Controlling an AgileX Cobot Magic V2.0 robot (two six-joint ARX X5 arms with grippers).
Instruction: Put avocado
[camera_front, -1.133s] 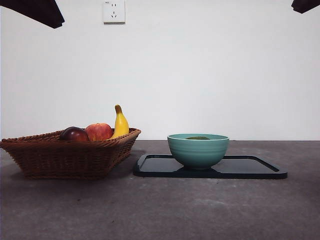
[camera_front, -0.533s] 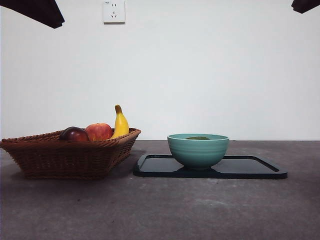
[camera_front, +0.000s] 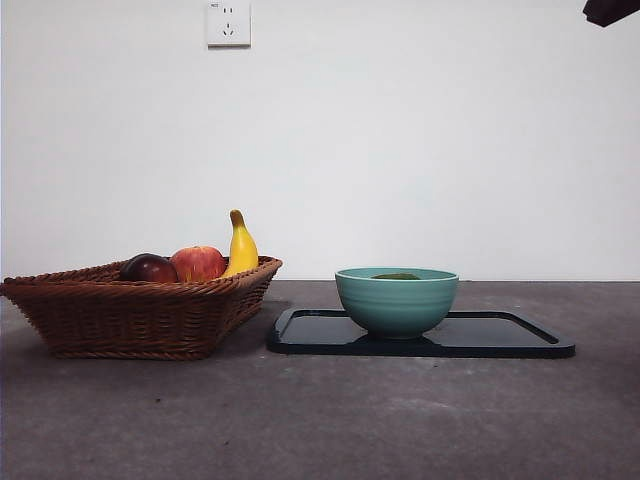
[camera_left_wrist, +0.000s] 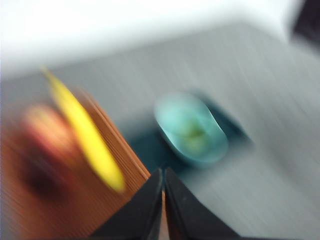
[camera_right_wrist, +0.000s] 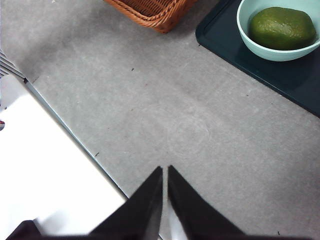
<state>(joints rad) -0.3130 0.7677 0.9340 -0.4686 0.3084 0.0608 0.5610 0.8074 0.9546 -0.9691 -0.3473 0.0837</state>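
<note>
Progress: the avocado (camera_right_wrist: 282, 28) is seen lying inside the teal bowl (camera_front: 396, 303), so the placing is judged as done.
Remaining: nothing of the task appears left beyond the arms being parked; neither gripper is near the fruit.
Avocado location: at the upper right of the right wrist view it rests on the bowl's floor; in the front view, just right of centre, only a thin dark green sliver is seen above the rim.
Avocado look: dark green, rounded oval, dull skin with faint bumps and a yellowish patch; it is seen whole.
Bowl support: the bowl is set on the dark tray (camera_front: 500, 336), near the tray's middle in the front view.
Left gripper (camera_left_wrist: 163, 176): jaws are seen pressed together with nothing between them; its view is heavily blurred.
Right gripper (camera_right_wrist: 165, 172): jaws are seen closed to a narrow slit, empty, above bare table (camera_right_wrist: 165, 110).
Basket (camera_front: 130, 310): at the lower left of the front view, a banana (camera_front: 240, 247), a red apple (camera_front: 198, 263) and a dark red fruit (camera_front: 149, 268) are held in it.
</note>
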